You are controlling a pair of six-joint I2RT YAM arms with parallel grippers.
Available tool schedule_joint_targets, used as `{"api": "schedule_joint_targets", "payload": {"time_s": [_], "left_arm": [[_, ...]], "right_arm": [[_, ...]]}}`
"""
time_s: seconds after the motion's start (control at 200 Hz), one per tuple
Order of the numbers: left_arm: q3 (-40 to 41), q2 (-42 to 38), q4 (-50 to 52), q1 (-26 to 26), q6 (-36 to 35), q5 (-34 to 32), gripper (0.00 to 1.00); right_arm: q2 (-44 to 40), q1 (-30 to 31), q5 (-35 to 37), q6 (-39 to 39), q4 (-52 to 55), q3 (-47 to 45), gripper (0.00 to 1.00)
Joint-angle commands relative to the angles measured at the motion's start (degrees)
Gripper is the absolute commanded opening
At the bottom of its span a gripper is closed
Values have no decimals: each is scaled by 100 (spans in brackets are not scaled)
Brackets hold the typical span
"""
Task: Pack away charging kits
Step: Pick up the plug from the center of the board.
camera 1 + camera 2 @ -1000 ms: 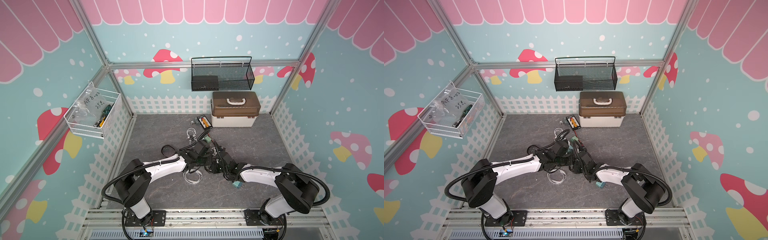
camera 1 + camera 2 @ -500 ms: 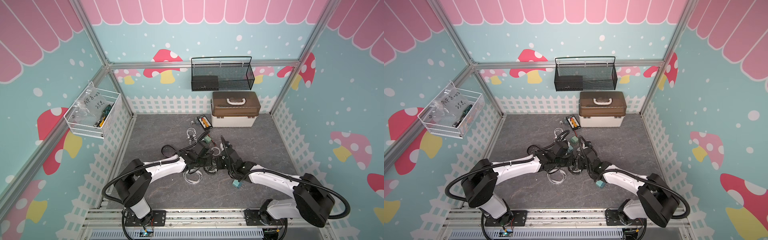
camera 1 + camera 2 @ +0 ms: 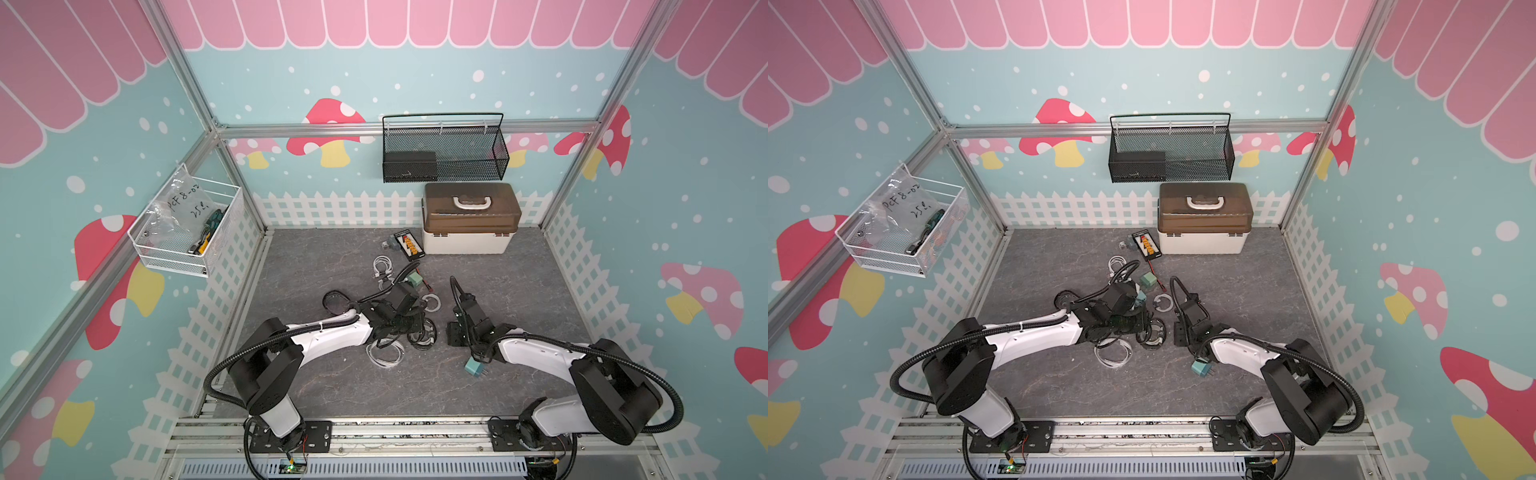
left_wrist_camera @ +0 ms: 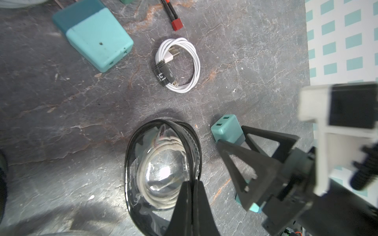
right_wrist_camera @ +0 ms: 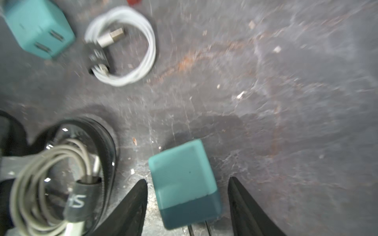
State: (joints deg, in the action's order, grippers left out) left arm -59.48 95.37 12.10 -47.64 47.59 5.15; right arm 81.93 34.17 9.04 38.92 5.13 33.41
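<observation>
Right tool point(image 5: 187, 179) stands with its jaws well apart, straddling a teal plug adapter point(image 5: 184, 183) that lies on the table point(image 5: 286, 102), a gap showing on either side. Left tool point(image 4: 191, 196) is pinched tight on the rim of a clear pouch point(image 4: 196, 149) (a cable coil point(image 4: 147, 183) sits inside), and a loose white coil point(image 4: 180, 65) lies nearby

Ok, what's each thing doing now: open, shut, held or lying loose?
storage box: lid shut.
clear pouch: gripped at its rim, bundled cable inside.
left end effector: shut on the clear pouch.
right end effector: open, straddling the teal adapter, not touching.
teal adapter: lying free on the floor.
white cable coil: strapped in a loop, loose on the floor.
</observation>
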Motion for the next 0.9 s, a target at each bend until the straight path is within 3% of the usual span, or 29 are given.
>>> {"api": "schedule_joint_targets", "payload": {"time_s": [0.0,0.15,0.41,0.63,0.89], "left_arm": [[11,-81,25,27,67,-84,0],[-36,-34,21,26,66,-41,0],[-58,22,-7,26,66,5,0],[-71,93,-168,26,83,188,0],[-51,166,-330,26,136,327,0]], "right_arm": [[173,-8,-249,-125,-20,165,58],[193,1,-245,-121,-23,170,37],[-159,6,-366,-43,31,127,21],[-845,278,-955,249,-344,-89,16],[-147,707,-1159,397,-665,280,14]]}}
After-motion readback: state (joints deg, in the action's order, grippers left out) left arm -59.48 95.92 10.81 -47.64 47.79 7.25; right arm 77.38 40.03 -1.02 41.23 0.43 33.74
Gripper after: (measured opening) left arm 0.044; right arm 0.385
